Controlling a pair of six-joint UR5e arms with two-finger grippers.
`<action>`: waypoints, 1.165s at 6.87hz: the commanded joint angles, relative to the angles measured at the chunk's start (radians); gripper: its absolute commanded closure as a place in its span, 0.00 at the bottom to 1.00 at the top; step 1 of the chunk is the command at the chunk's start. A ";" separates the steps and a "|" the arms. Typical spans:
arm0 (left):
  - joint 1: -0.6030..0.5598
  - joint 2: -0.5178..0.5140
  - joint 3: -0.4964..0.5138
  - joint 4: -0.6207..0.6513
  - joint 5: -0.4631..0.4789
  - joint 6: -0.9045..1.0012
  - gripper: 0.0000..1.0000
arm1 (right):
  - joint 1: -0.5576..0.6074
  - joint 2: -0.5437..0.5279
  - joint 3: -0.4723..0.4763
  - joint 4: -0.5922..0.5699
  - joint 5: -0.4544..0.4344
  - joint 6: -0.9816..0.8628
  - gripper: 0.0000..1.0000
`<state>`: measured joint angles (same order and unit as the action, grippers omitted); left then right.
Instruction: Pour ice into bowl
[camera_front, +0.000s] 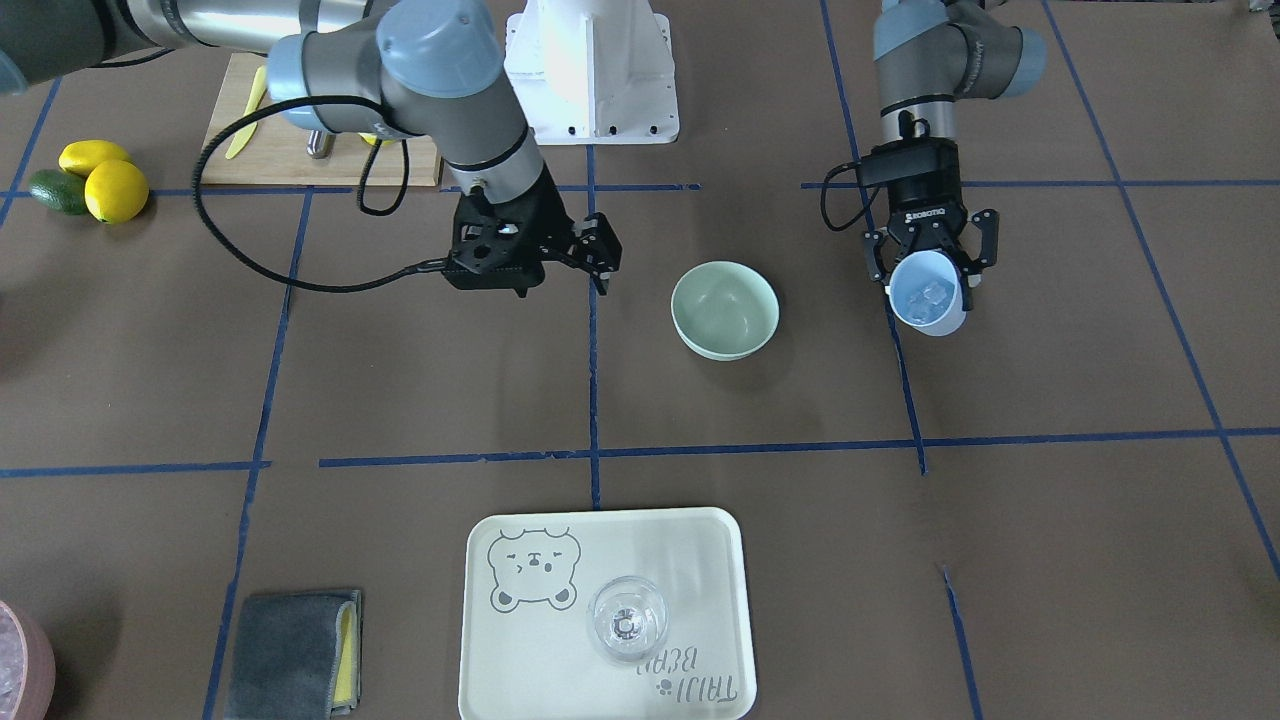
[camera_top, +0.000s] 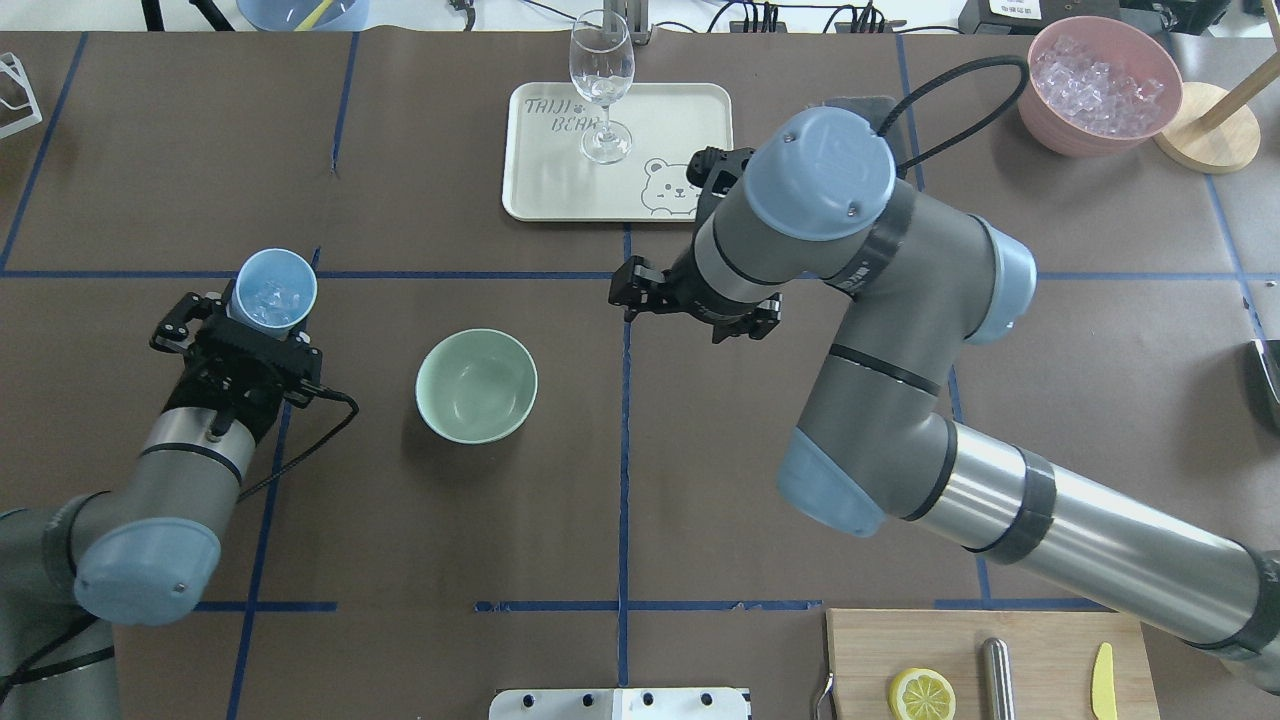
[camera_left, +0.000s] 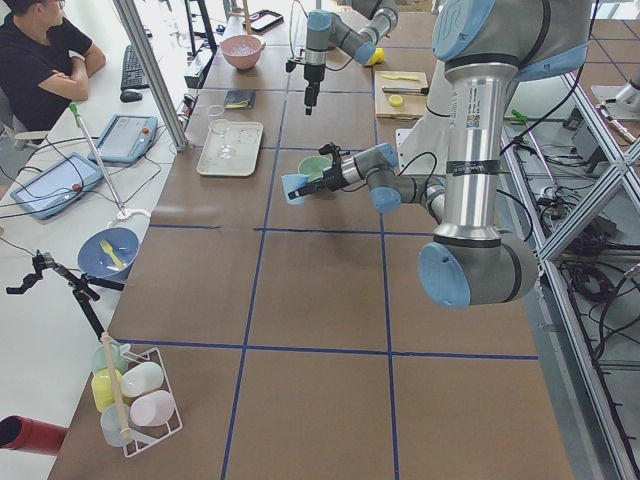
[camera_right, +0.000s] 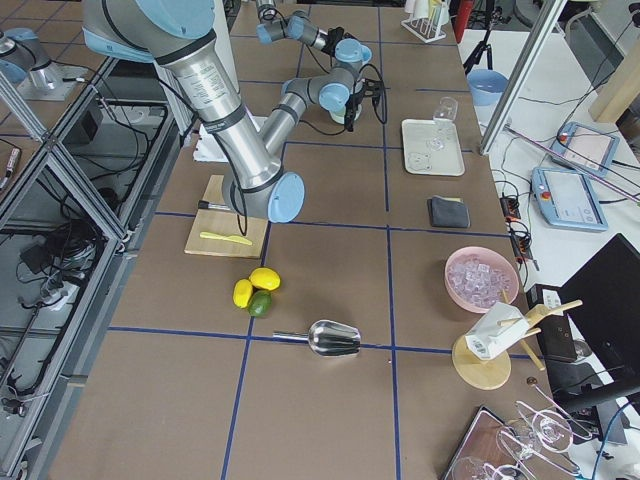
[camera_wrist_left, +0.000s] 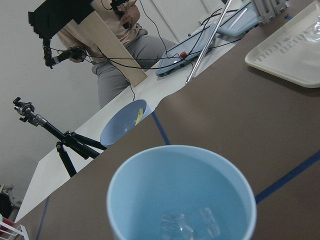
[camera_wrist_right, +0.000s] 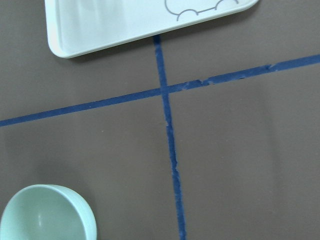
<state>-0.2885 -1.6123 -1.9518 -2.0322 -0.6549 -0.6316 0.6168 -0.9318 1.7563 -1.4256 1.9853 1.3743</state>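
My left gripper (camera_front: 930, 262) (camera_top: 262, 318) is shut on a light blue cup (camera_front: 928, 292) (camera_top: 273, 289), held a little tilted above the table. A few clear cubes of ice (camera_front: 932, 293) (camera_wrist_left: 190, 227) lie at the cup's bottom. The pale mint-green bowl (camera_front: 725, 308) (camera_top: 476, 385) (camera_wrist_right: 42, 215) stands empty on the table, apart from the cup and between the two arms. My right gripper (camera_front: 588, 256) (camera_top: 640, 295) hovers on the bowl's other side, pointing down. It looks open and holds nothing.
A cream tray (camera_top: 560, 170) carries a wine glass (camera_top: 601, 90) at the far middle. A pink bowl of ice cubes (camera_top: 1095, 85) sits far right. A cutting board (camera_top: 985, 665) with a lemon slice lies near the base. Lemons (camera_front: 100, 178) and a grey cloth (camera_front: 290, 655) lie aside.
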 joint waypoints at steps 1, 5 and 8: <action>0.098 -0.126 -0.009 0.291 0.105 0.001 1.00 | 0.021 -0.106 0.086 0.004 0.018 -0.066 0.00; 0.160 -0.301 0.001 0.801 0.194 0.096 1.00 | 0.009 -0.119 0.078 0.011 0.012 -0.067 0.00; 0.164 -0.304 0.001 0.926 0.241 0.293 1.00 | 0.008 -0.117 0.078 0.013 0.010 -0.067 0.00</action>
<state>-0.1258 -1.9141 -1.9513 -1.1466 -0.4342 -0.4209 0.6253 -1.0504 1.8348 -1.4130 1.9964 1.3069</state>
